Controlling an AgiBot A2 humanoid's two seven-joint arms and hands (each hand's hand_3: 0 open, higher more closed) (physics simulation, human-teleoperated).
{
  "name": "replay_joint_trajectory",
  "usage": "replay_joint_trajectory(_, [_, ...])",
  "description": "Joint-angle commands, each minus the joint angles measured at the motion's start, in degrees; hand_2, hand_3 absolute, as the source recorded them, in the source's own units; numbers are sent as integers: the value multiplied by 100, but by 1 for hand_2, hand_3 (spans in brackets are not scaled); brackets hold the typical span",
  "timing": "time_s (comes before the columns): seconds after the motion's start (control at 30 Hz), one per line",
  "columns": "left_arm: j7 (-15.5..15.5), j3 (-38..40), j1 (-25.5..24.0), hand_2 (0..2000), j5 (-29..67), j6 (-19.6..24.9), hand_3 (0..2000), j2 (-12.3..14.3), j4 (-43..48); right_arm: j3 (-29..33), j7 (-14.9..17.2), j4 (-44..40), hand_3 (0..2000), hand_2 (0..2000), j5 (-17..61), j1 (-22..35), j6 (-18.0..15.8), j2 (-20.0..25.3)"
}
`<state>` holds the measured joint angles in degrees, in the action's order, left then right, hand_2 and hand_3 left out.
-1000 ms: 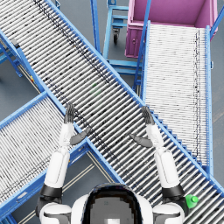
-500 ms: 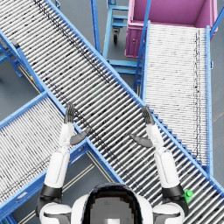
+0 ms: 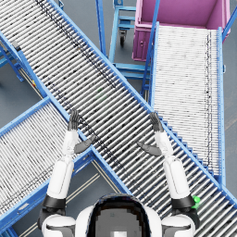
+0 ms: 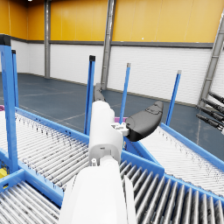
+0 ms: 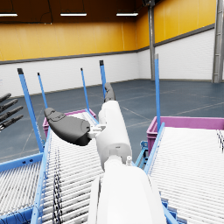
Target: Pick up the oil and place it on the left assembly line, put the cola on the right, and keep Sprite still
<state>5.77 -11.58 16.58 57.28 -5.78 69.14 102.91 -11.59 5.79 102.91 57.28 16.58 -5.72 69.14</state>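
Neither an oil bottle nor a cola can shows in any view. A small green object (image 3: 196, 201), perhaps the Sprite, peeks out beside my right elbow on the central diagonal conveyor (image 3: 106, 102); most of it is hidden. My left hand (image 3: 74, 134) hovers over that conveyor's left rail, fingers spread and holding nothing. My right hand (image 3: 155, 136) hovers over the conveyor's right part, likewise spread and holding nothing. The left wrist view shows the left hand (image 4: 140, 122), and the right wrist view shows the right hand (image 5: 72, 124).
A left roller line (image 3: 28, 152) branches off below the left hand. A right roller line (image 3: 185, 83) runs up to a pink bin (image 3: 180, 14). Blue rails and upright posts (image 4: 89, 94) border the lines.
The green object has crept up along the central conveyor beside my right elbow. Both arms and hands have stayed where they were.
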Motion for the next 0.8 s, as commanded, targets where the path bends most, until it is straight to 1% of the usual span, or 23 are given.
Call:
replay_joint_trajectory(0.03, [0,0,0,0,0,0,0,0,0,0,0,0,0,0,0,0,0,0])
replay_joint_trajectory(0.8, [0,0,0,0,0,0,0,0,0,0,0,0,0,0,0,0,0,0])
